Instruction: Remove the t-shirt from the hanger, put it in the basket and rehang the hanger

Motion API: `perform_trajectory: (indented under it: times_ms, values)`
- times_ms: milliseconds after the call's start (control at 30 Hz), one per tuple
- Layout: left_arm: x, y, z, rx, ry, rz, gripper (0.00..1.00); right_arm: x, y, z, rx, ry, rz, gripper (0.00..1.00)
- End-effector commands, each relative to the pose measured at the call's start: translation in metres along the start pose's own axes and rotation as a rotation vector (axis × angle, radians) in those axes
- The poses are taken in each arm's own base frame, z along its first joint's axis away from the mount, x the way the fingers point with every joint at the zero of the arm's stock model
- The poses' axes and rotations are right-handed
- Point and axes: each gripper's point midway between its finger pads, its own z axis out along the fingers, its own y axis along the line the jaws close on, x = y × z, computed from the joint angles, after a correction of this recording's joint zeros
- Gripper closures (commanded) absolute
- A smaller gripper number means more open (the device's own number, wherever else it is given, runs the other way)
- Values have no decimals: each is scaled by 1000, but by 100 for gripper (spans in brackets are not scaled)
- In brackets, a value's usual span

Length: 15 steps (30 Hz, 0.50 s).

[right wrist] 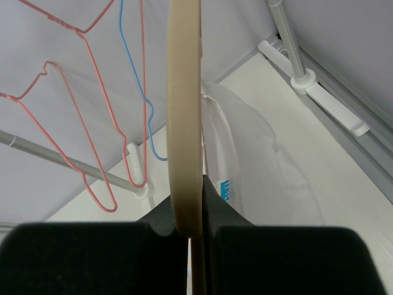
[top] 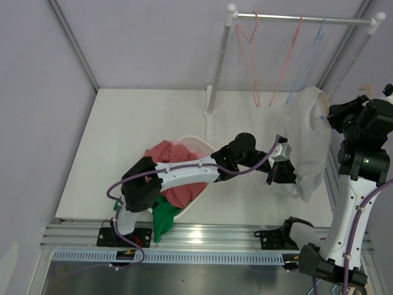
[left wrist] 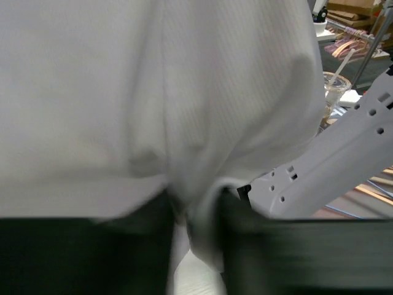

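Note:
A white t-shirt [top: 310,138] hangs on a beige wooden hanger [right wrist: 185,123] at the table's right side. My right gripper [right wrist: 195,230] is shut on the hanger's wooden body and holds it up in the air; in the top view it [top: 351,117] sits at the shirt's collar. My left gripper [top: 284,175] is shut on the shirt's lower hem; in the left wrist view the white fabric [left wrist: 184,110] fills the frame and a fold of it [left wrist: 206,227] is pinched between the dark fingers.
A white basket [top: 195,147] with red and green clothes stands at the table's middle front. A clothes rail [top: 301,19] at the back holds pink and blue wire hangers [top: 250,55]. The rail's post and foot [top: 210,104] stand behind the basket.

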Motion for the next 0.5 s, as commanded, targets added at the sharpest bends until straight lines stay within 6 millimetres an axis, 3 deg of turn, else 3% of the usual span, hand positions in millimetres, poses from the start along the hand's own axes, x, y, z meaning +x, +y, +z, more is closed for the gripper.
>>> perform_trajectory:
  times_ms: [0,100,133,167,233,267,333,400,467]
  values:
    - [-17,-7,13,74,17,66,99,-19,22,-11,-77,-55,21,100]
    - [-2,-25,2,105,27,35,99,-21,20,-4,-63,-59,20,100]
    - [-23,-38,-3,118,-1,65,99,-22,20,-1,-61,-58,21,100]
    - [-13,-48,-8,126,18,57,99,-20,19,7,-58,-46,19,100]
    - [-21,-64,-13,144,36,62,99,-19,19,17,-54,-39,17,100]
    - [-39,-83,-16,172,22,87,99,-18,16,23,-42,-32,17,100]
    - [-35,-108,-19,225,74,74,99,-22,14,31,-24,-49,19,100]
    - [-46,-146,-14,318,79,119,99,-23,9,42,3,-47,21,100]
    - [-45,-185,-15,453,82,88,99,-29,11,46,4,-48,17,100]
